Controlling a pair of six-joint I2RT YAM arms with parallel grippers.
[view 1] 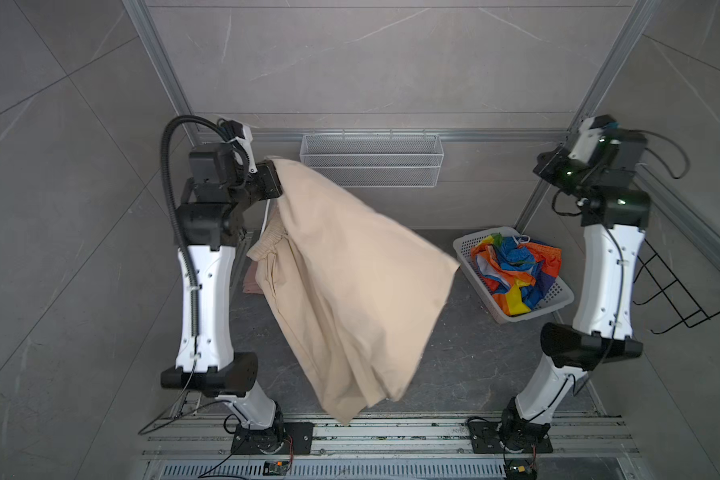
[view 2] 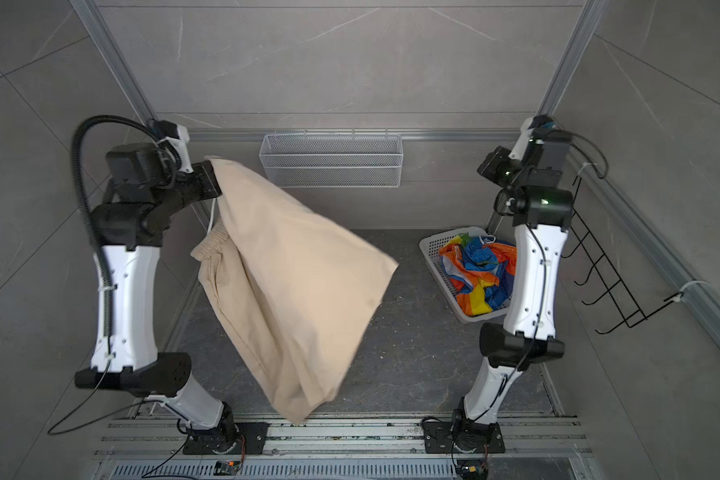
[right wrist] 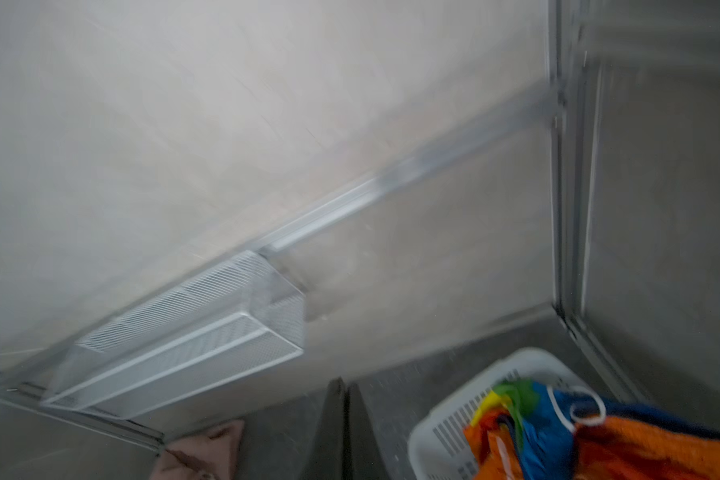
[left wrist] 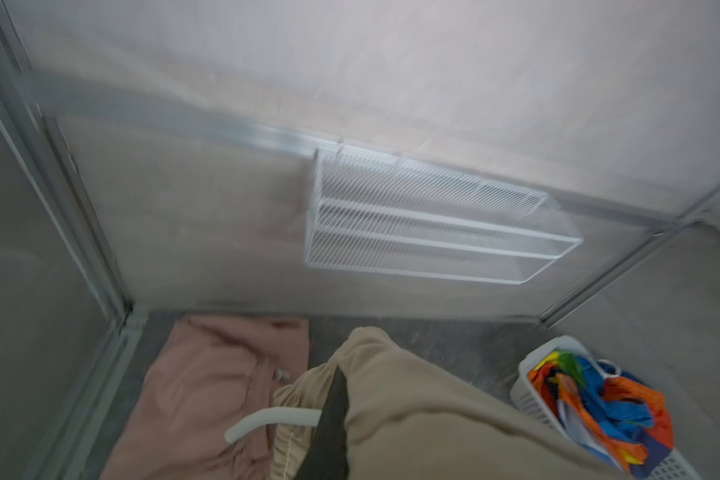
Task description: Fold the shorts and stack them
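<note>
My left gripper (left wrist: 344,376) is raised at the back left and shut on the beige shorts (view 1: 350,282). They hang from it in a big billowing sheet over the middle of the table, with the waistband (view 1: 267,245) drooping below. One black finger (left wrist: 333,415) shows; fabric covers the other. Salmon-pink shorts (left wrist: 208,395) lie flat on the table at the back left, mostly hidden in both top views. Rainbow-striped shorts (view 1: 516,270) sit crumpled in the white basket (view 1: 464,249). My right gripper (right wrist: 346,386) is held high at the back right, shut and empty, above the table beside the basket.
A white wire mesh tray (view 1: 371,160) hangs on the back wall. A black wire rack (view 1: 682,291) juts from the right wall. Metal rails (view 1: 391,436) run along the front edge by both arm bases.
</note>
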